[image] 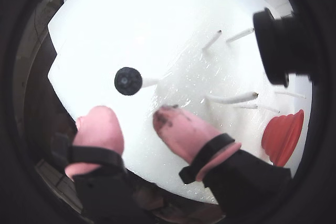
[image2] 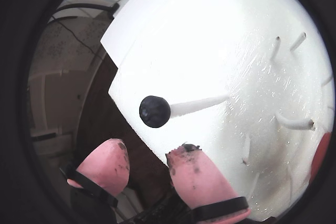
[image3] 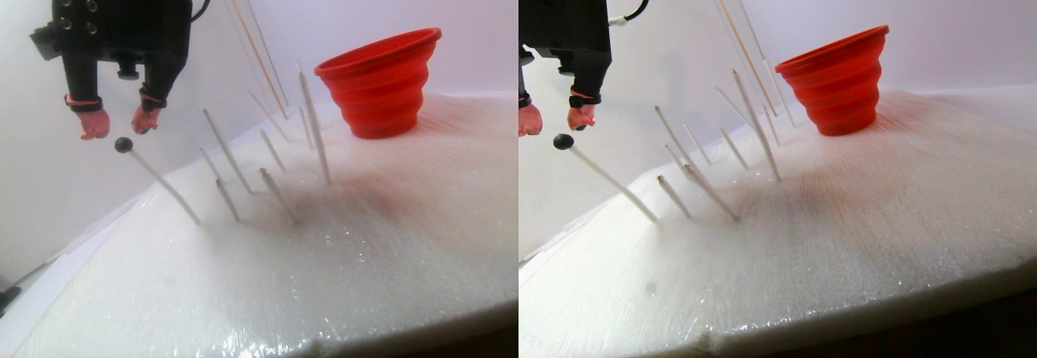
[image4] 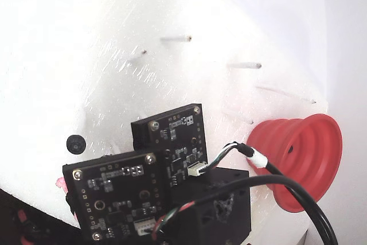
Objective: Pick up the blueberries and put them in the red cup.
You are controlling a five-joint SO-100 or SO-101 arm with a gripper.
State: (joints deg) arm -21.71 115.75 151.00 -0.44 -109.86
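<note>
My fingers (image: pixel 134 124) spread open, nothing held, hovering just above the one blueberry (image: pixel 128 81) in view, which sits on the tip of a slanted white peg (image3: pixel 162 184), likely so I can close around it. Red cup (image3: pixel 381 83) stands well apart on foam desk (image3: pixel 340 269).

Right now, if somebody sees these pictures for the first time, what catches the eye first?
The red cup, standing at the far right of the white foam board in the stereo pair view. Next, one blueberry on the tip of a slanted white peg at the left. The open gripper, with pink fingertips, hangs just above it.
</note>
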